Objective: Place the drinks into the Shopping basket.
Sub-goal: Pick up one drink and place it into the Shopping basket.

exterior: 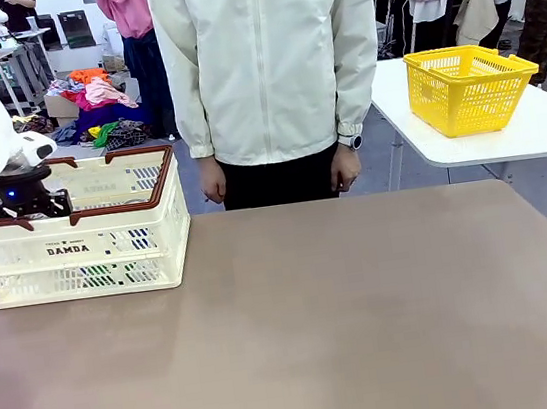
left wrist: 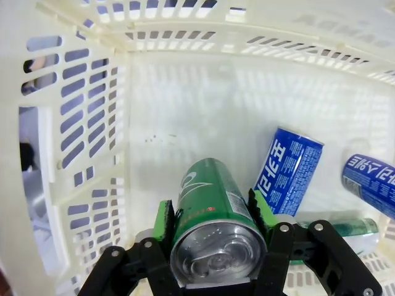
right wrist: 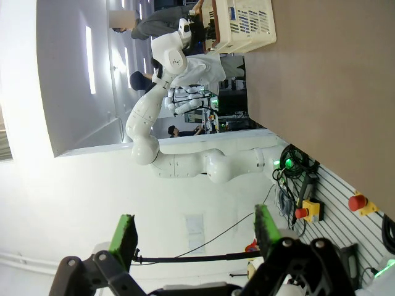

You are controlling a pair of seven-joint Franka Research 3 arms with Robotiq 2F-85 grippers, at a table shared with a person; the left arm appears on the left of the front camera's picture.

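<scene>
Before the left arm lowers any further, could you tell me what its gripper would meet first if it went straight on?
The left gripper, holding a green can, points at bare basket floor. That floor looks first in line; the blue can lies off to one side. Depth is unclear.

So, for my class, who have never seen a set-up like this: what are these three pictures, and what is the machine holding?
It is a robot with two white arms at a brown table; a person stands opposite. The front picture looks across the table. The other two come from cameras on each wrist. The left arm's tool reaches into the large cream slotted plastic basket and has a slim green drink can between its green pads. Two blue-and-white cans and another green can lie on the basket floor. The right arm's tool is open, holding nothing.
</scene>
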